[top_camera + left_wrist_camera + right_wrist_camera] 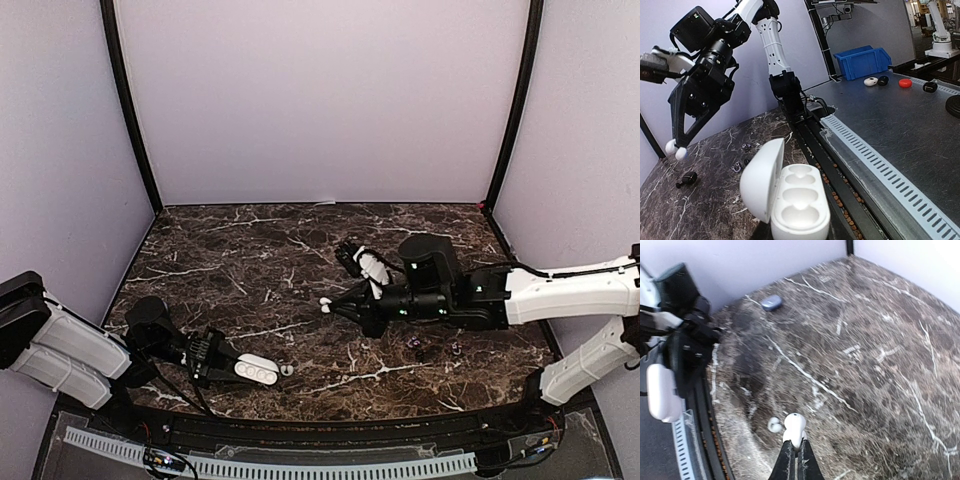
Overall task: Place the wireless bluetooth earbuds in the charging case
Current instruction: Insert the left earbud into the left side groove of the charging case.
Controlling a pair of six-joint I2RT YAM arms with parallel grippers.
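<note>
An open white charging case (795, 200) fills the bottom centre of the frame. Its lid is swung up on the left side, and the moulded hollows inside are empty. A dark marble tabletop (705, 210) spreads across the lower left. In the upper left, the black right claw (675, 146) points downward, its tips pinched on a white earbud (680, 153). Just below, a dark earbud (687, 178) lies on the marble, with a few smaller dark bits (746, 147) nearer the centre. A grey metal surface (920, 130) runs along the right, with a blue bin (862, 62) on it in the upper right.
</note>
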